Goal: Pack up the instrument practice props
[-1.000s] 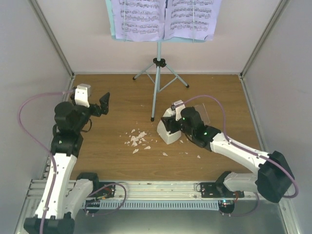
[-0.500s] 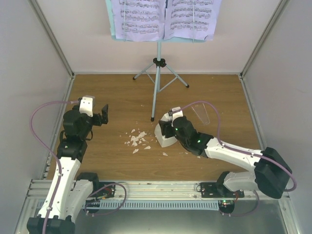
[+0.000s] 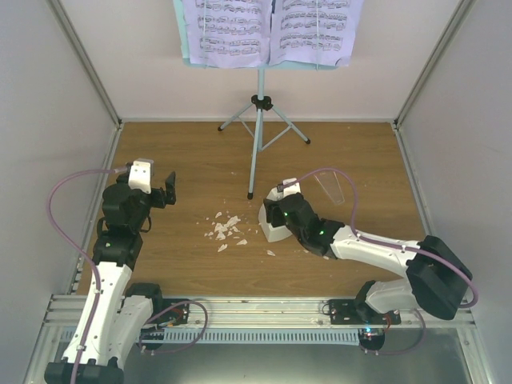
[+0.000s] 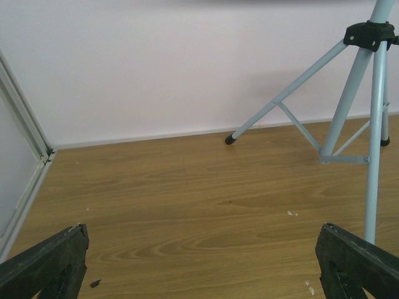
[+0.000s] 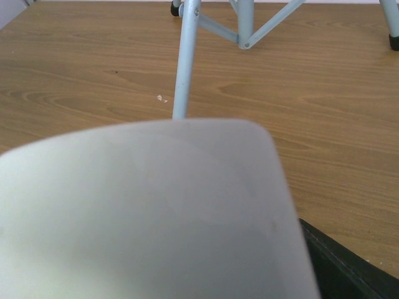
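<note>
The pale blue music stand (image 3: 258, 136) stands at the back on its tripod legs (image 4: 349, 93), with printed sheet-music pages (image 3: 268, 30) on its desk. The small white pyramid metronome (image 3: 270, 226) sits on the wood floor right of the stand's pole. It fills the lower left of the right wrist view (image 5: 143, 212). My right gripper (image 3: 278, 213) is closed on it from the right, and one dark finger (image 5: 352, 268) shows beside it. The clear triangular cover (image 3: 330, 189) lies behind my right arm. My left gripper (image 3: 164, 192) is open and empty at the left, with bare floor between its fingers (image 4: 202, 252).
White crumbs (image 3: 225, 228) lie scattered left of the metronome, with a few more (image 3: 325, 258) near my right arm. White walls with metal corner posts (image 3: 88, 72) enclose the floor. A tripod foot (image 4: 230, 139) rests near the back wall.
My right gripper has moved slightly lower. My left arm has drawn back a little and its gripper now sits lower.
</note>
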`<state>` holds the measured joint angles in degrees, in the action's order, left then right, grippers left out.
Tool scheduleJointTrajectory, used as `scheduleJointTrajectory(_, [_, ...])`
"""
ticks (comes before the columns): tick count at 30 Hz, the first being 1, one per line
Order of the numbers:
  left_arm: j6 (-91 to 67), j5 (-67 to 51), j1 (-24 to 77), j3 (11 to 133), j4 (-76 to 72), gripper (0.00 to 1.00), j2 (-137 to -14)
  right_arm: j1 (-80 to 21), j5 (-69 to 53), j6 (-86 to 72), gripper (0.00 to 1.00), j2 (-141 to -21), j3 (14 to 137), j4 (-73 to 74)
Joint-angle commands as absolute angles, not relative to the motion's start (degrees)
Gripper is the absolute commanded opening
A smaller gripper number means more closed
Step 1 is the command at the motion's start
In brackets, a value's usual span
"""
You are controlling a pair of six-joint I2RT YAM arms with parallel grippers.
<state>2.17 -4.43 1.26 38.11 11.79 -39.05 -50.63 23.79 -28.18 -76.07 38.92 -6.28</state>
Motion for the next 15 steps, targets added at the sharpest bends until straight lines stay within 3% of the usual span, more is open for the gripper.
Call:
scheduleJointTrajectory(1, [2.5, -3.7, 1.5, 37.6, 9.1, 0.99, -38.6, -51.4, 26.1, -30.4, 0.45, -76.0, 38.9, -12.0])
scheduleJointTrajectory(7, [2.2, -3.3, 1.6, 37.2, 9.1, 0.99, -38.3, -51.3, 25.7, -29.9, 0.60, -75.8, 39.3, -11.0])
scheduleJointTrajectory(9, [2.1, -3.1, 1.6, 37.2, 9.1, 0.99, -38.3, -51.3, 25.2, -29.5, 0.69, -75.2, 40.0, -9.7])
scheduleJointTrajectory(13, [1.7, -1.6, 1.7, 36.9, 8.9, 0.99, -38.2, -51.3, 21.5, -27.9, 0.97, -72.4, 41.3, -7.9])
scheduleJointTrajectory(15, [1.5, -0.5, 1.7, 36.8, 8.9, 0.99, -38.1, -51.3, 18.9, -26.7, 0.99, -70.6, 41.2, -7.6])
